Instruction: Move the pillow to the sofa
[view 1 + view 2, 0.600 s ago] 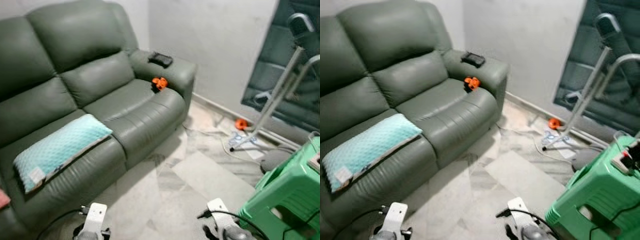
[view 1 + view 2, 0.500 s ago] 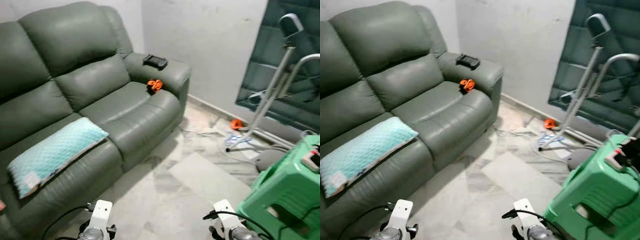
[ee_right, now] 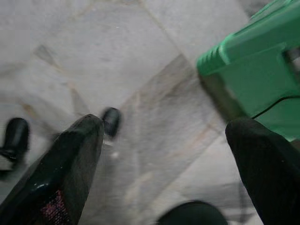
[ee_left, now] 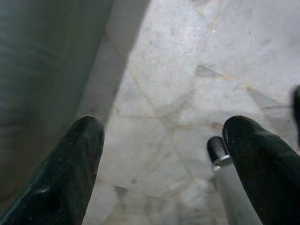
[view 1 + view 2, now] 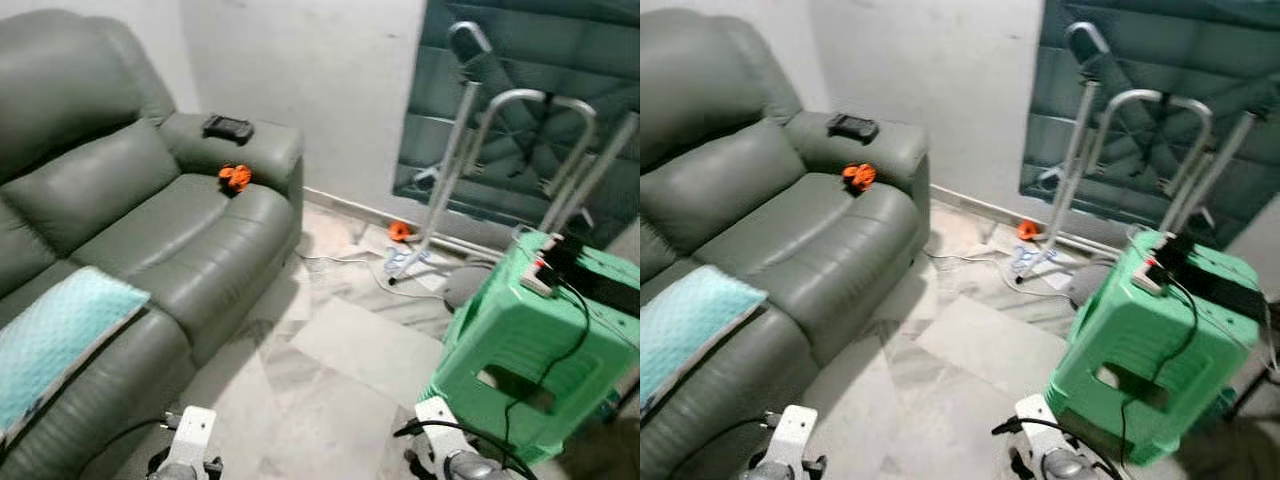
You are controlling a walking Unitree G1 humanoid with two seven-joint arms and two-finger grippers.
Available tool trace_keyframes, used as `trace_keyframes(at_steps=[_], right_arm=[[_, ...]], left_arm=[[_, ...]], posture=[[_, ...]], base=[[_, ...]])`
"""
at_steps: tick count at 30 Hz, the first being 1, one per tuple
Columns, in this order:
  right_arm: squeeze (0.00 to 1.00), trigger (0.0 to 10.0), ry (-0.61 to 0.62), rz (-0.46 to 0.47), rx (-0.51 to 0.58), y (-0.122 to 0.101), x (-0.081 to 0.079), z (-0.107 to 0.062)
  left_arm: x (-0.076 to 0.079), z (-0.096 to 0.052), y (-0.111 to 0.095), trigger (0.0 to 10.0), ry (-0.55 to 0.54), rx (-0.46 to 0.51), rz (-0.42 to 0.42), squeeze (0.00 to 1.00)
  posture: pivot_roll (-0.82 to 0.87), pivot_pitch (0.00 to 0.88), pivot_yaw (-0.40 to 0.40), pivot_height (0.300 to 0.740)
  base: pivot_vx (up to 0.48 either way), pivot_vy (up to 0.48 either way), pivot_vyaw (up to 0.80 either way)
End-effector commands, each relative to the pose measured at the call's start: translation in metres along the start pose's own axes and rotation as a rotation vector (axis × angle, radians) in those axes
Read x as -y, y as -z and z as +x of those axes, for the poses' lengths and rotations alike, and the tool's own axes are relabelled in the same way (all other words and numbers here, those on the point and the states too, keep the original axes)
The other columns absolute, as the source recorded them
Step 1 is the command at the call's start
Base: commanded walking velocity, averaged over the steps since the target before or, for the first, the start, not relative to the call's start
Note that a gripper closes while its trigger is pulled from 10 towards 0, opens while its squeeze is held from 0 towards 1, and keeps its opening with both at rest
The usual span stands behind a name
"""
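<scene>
Both arms hang low over a pale marble floor (image 5: 340, 350), the left gripper (image 4: 164, 159) beside the sofa's front with its black fingers spread wide and nothing between them, and the right gripper (image 3: 164, 164) near a green plastic stool (image 5: 520, 350), its fingers likewise wide apart and empty. The pillow (image 5: 45, 345), pale turquoise with a dimpled, quilted face, lies flat on the seat of the sofa (image 5: 170, 220), a grey-green piece in smooth, padded leather-like upholstery. A small orange object (image 5: 235, 177) sits on the seat by the armrest, and a black device (image 5: 228, 127) rests on the armrest itself. A black cable (image 5: 560, 340) trails down the stool's side. Metal tubing (image 5: 460, 130) leans by a dark panelled window (image 5: 530, 60) set in a plain white wall (image 5: 300, 80).
</scene>
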State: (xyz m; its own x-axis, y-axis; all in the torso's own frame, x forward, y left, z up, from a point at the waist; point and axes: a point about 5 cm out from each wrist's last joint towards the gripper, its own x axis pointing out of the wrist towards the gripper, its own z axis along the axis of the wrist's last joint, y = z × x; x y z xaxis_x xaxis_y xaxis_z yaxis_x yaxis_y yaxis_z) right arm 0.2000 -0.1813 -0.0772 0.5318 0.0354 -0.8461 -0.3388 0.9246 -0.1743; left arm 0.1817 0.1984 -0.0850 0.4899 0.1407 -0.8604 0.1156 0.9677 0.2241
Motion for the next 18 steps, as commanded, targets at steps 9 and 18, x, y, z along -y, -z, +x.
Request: trace_keyframes(at_steps=[9, 18], right_arm=[[0.0, 10.0, 0.022, 0.0, -0.006, 0.001, 0.0064, -0.0007], [0.0, 10.0, 0.021, 0.002, -0.007, 0.0011, 0.006, -0.0007]], left_arm=[[0.0025, 0.0004, -0.0056, 10.0, 0.007, 0.011, 0.014, 0.0], [0.0021, 0.0004, -0.0057, 10.0, 0.006, 0.012, 0.022, 0.0]], posture=[[-0.1, 0.0, 0.049, 0.74], [-0.1, 0.0, 0.05, 0.74]], base=[[0.0, 0.0, -0.77], [0.0, 0.0, -0.77]])
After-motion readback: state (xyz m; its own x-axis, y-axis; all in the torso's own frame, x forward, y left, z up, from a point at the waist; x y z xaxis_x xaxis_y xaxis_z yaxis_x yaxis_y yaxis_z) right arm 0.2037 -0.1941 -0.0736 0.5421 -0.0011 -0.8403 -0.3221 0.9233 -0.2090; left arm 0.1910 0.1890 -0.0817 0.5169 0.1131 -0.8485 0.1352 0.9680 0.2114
